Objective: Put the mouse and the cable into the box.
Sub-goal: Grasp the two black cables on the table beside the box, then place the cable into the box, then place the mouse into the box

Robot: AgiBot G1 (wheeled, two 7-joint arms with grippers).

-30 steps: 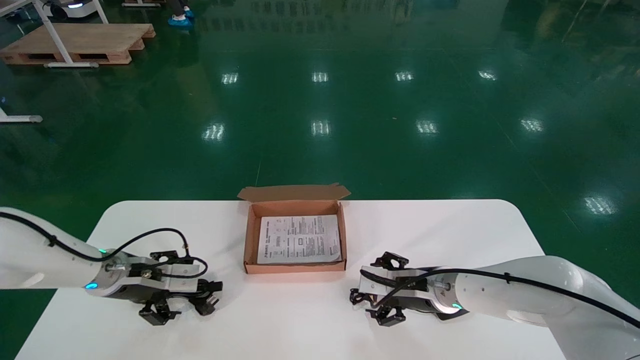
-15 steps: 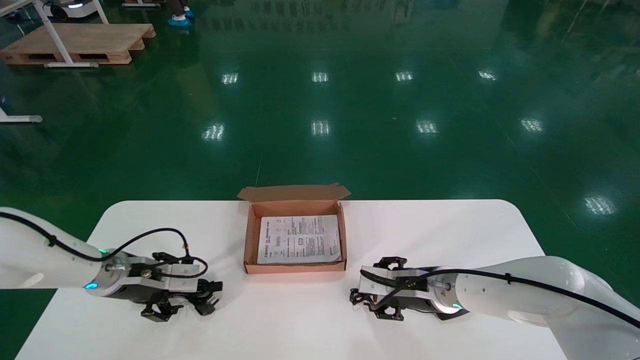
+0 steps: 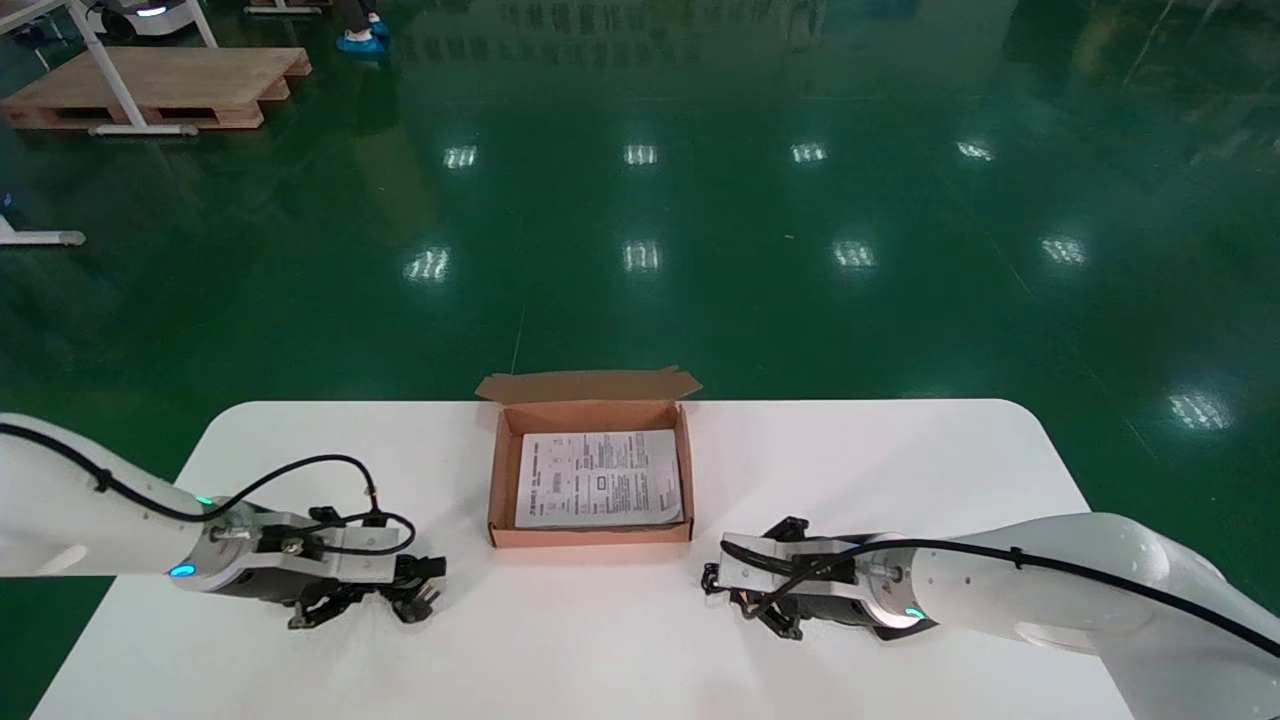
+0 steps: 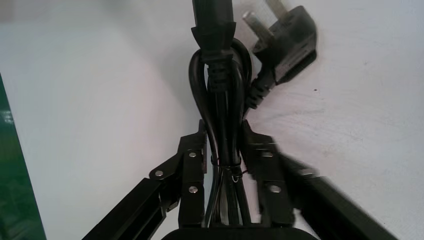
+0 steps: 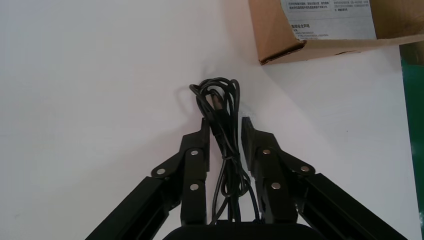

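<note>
— Nearest the robot, on the left?

— Shows the left gripper (image 4: 224, 132), low over the near part of a white, round-cornered tabletop (image 3: 880, 470). Still closing on a thick black rubber power cable (image 4: 220, 75), folded into a long hank and tied with thin wire. Black fingers (image 4: 192, 165) not yet tight against both sides. Three-pin plug (image 4: 287, 40) loose on the table just beyond the fingertips.

— And on the right?

— Shows the right gripper (image 5: 225, 125), also low on the table. Narrowed to a slim gap around a thin black cord (image 5: 222, 95), looped into a hank and ending in a USB plug (image 5: 214, 102). Seems to pinch it, though contact is hard to confirm. No mouse body visible in any view; perhaps hidden beneath the gripper.

— Handling?

— Probably light and floppy, both. Power cable likely stiffer and rubbery, unlikely to slip. Best held at the tied waist, with the plug left to dangle. Thin cord likely to sag and spill loops. Expect a swinging mouse at the end, if attached.

— Farther out?

— Shallow brown cardboard box (image 3: 590, 535) between the two grippers and a little beyond. Flap open at the back, printed paper sheet (image 3: 598, 478) flat inside. Smooth, matte tabletop. Past the table, glossy green floor (image 3: 700, 200) mirroring ceiling lights. Far off to the left, a wooden pallet (image 3: 160, 85).
</note>
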